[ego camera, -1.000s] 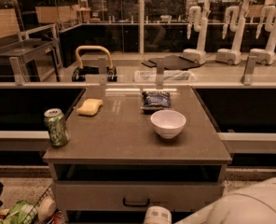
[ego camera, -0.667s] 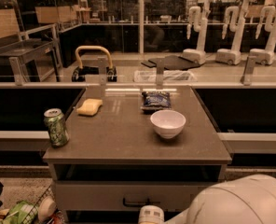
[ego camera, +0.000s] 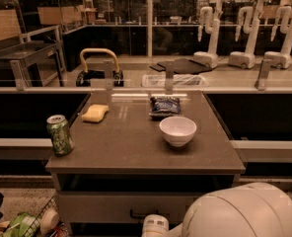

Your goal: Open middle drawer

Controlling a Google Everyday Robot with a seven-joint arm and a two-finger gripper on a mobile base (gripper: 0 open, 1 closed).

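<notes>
Sitting directly under the dark recess (ego camera: 146, 182) of the cabinet, the middle drawer (ego camera: 101, 206) shows its grey front low in the view, with the small black handle (ego camera: 142, 214) at its centre. The gripper (ego camera: 155, 225) is at the bottom edge, just below this handle and very near to it; I cannot make out if it is spread or pressed together. The white rounded arm (ego camera: 244, 212) fills the lower right corner. On the cabinet top (ego camera: 131, 147) stand a white bowl (ego camera: 178, 130), a green can (ego camera: 60, 135), a yellow sponge (ego camera: 95, 113) and a dark snack bag (ego camera: 165, 105).
</notes>
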